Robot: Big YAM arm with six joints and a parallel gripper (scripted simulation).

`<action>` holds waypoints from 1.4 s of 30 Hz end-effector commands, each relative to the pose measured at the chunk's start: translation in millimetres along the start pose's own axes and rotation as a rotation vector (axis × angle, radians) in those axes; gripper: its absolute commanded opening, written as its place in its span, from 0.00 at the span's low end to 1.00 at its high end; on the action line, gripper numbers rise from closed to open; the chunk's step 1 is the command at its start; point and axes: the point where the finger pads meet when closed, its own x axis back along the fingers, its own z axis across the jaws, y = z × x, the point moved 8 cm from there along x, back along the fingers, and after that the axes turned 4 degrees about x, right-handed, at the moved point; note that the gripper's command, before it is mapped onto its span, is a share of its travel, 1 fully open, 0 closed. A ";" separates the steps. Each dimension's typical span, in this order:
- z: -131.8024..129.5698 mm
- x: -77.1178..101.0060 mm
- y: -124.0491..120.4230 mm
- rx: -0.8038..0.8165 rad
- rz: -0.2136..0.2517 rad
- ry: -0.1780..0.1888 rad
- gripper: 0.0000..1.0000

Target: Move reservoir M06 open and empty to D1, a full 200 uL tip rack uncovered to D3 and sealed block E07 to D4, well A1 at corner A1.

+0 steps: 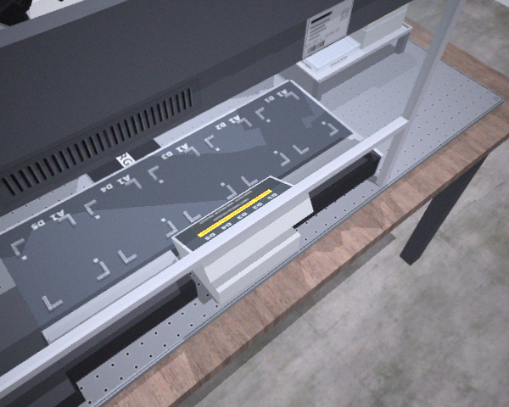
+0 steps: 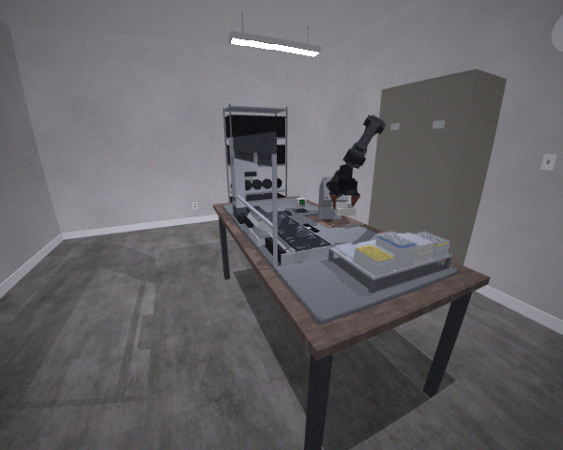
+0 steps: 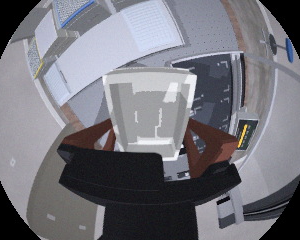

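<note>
A pale, open, box-like piece of labware, most likely the one-well reservoir (image 3: 150, 112), is seen pinched in the claw (image 3: 152, 142) at the centre of the wrist view, the brown fingers pressed against its two sides. Its hollow inside is shown facing the camera, with nothing visible in it. In the exterior view the claw (image 2: 343, 197) is held above the far end of the worktop (image 2: 342, 329), right of centre in the frame, with the white item (image 2: 344, 207) carried well clear of the surface. The shelf (image 2: 407, 271) is found at the lower right of that view, loaded with a yellow tip rack (image 2: 374, 252) and a blue-edged rack (image 2: 396, 238) beside it. In the top view the dark deck (image 1: 62, 263) is spread across the middle, its brackets marked D1 (image 1: 270, 98) through D5 (image 1: 38, 225), and no labware is seated in any of them. The label on the carried item cannot be read at this size.
</note>
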 end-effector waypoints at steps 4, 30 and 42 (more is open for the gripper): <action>6.2 16.2 8.7 -0.106 -0.040 -0.011 0.00; 6.0 16.3 8.6 -0.571 -0.042 -0.004 0.00; 5.9 16.2 8.5 -0.771 -0.043 0.000 0.00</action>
